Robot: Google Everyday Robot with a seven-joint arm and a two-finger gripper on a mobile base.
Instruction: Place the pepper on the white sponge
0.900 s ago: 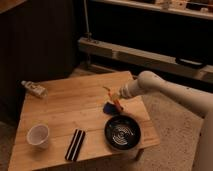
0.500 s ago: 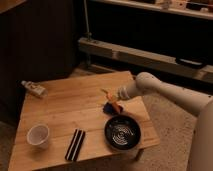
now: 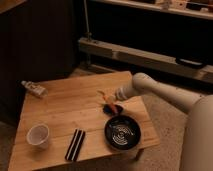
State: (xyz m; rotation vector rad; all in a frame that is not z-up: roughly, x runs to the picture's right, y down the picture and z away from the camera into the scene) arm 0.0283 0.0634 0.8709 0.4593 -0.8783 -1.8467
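Note:
My gripper [image 3: 109,105] is at the end of the white arm that reaches in from the right. It is low over the wooden table [image 3: 65,112], just beyond the black round pan [image 3: 122,132]. A small orange-red piece, the pepper [image 3: 116,107], shows right at the gripper's tip. It is held, not lying on the table. A yellowish-orange bit [image 3: 102,94] shows just left of the wrist. I see no white sponge that I can make out.
A white cup [image 3: 38,135] stands at the table's front left. A black two-bar object [image 3: 75,145] lies near the front edge. A small bottle [image 3: 34,88] lies at the far left. A dark shelf unit stands behind the table.
The gripper has shifted slightly left and down over the table by the pan. The other things have not moved.

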